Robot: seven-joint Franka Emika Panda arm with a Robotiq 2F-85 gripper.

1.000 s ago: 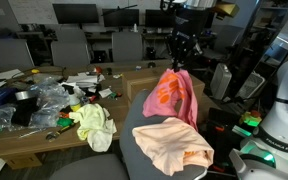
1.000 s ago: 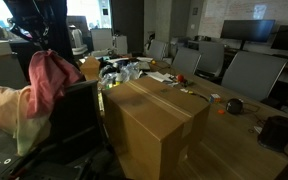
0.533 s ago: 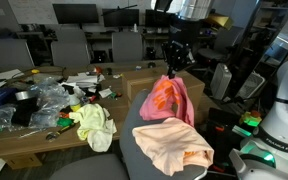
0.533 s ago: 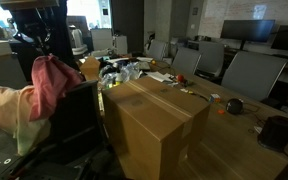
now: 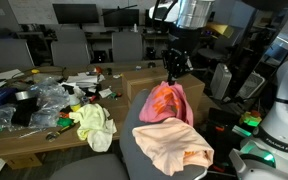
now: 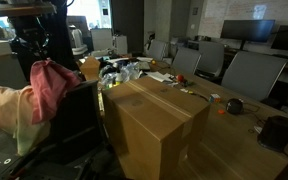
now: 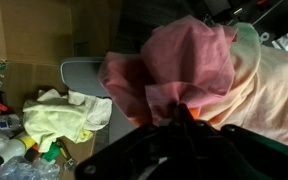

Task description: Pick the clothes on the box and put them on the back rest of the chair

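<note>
An office is indicated by dark monitors (image 5: 76, 13), rows of swivel chairs (image 6: 246, 72) at desks, and a cluttered worktable (image 5: 24, 146).
</note>
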